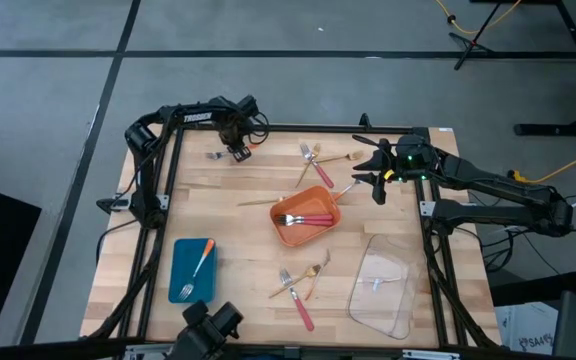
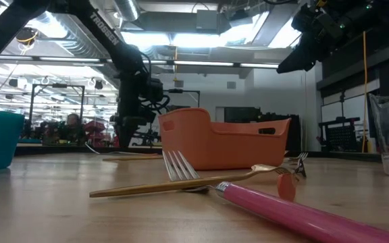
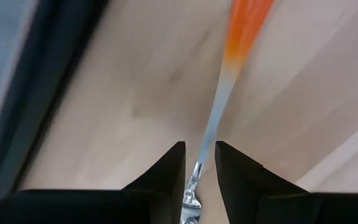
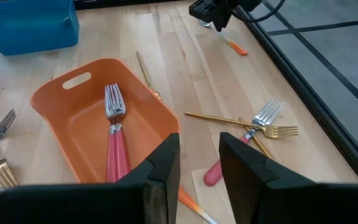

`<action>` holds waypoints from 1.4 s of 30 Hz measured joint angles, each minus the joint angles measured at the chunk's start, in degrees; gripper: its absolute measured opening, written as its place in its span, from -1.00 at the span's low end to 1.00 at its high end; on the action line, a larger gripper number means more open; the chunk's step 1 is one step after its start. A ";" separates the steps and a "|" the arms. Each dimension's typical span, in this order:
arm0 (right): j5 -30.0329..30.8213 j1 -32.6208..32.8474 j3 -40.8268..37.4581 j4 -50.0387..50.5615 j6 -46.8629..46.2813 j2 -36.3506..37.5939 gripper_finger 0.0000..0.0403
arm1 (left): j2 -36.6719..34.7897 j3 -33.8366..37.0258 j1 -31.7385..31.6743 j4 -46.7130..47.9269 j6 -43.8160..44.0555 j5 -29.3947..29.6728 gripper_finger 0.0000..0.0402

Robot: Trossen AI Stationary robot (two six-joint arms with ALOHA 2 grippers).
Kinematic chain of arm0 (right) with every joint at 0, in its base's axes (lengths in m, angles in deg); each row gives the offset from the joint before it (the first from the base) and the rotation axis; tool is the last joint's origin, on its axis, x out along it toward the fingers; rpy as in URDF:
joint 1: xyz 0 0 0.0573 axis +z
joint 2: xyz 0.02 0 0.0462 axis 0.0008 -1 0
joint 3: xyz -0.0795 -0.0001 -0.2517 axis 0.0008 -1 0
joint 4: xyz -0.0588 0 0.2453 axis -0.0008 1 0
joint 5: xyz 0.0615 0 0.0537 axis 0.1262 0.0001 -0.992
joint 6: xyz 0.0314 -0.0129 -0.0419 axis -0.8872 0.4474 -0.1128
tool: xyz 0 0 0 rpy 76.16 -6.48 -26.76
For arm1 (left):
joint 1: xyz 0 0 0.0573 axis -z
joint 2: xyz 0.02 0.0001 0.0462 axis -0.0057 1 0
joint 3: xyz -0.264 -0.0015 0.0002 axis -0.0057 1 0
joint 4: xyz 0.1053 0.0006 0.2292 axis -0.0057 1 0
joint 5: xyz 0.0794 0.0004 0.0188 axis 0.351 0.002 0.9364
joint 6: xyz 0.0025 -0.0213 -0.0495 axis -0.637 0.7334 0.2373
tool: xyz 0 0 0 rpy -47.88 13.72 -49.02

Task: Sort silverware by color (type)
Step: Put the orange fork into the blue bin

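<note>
The left arm reaches along the far edge of the bench (image 1: 218, 190), its wrist bent down so that the left gripper (image 1: 238, 150) stands low over the wood near the far left corner. In the left wrist view its 2 fingers (image 3: 166, 171) are parted by a narrow gap, and the silver neck of an orange-handled fork (image 3: 229, 81) runs through that gap with light visible on both sides; I cannot tell whether the fingers touch it. From above, this fork (image 1: 214, 155) lies on the bench right under the gripper, its tines out to the left. The right arm stretches in from the right edge, and the right gripper (image 1: 376, 182) hangs above the far right part of the bench with its fingers (image 4: 163, 168) spread and nothing between them. Below and just left of it sits the orange tray (image 1: 320, 236), which holds 2 pink-handled forks (image 1: 306, 219) lying side by side. Beyond the tray, near the far edge, a pink-handled fork (image 1: 315, 160) and a gold fork (image 1: 336, 158) lie close together. On the near side of the bench, a pink-handled fork (image 1: 296, 298) and a gold fork (image 1: 300, 282) cross. The blue tray (image 1: 180, 262) at the near left holds 1 orange-handled fork (image 1: 198, 270). The clear tray (image 1: 393, 262) stands at the near right.
</note>
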 joint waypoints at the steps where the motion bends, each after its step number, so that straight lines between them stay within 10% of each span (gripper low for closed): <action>1: -0.01 0.00 0.00 0.01 -0.01 0.00 -0.50 | 0.00 0.68 0.00 0.05 0.00 0.01 -0.60; 25: -0.02 0.00 0.00 0.00 0.03 0.00 -0.50 | -0.26 6.10 0.04 -3.43 0.07 0.17 -0.61; 42: -0.02 0.00 0.00 0.00 0.03 0.00 -0.50 | -0.26 6.12 0.07 -3.45 0.24 -0.13 -0.97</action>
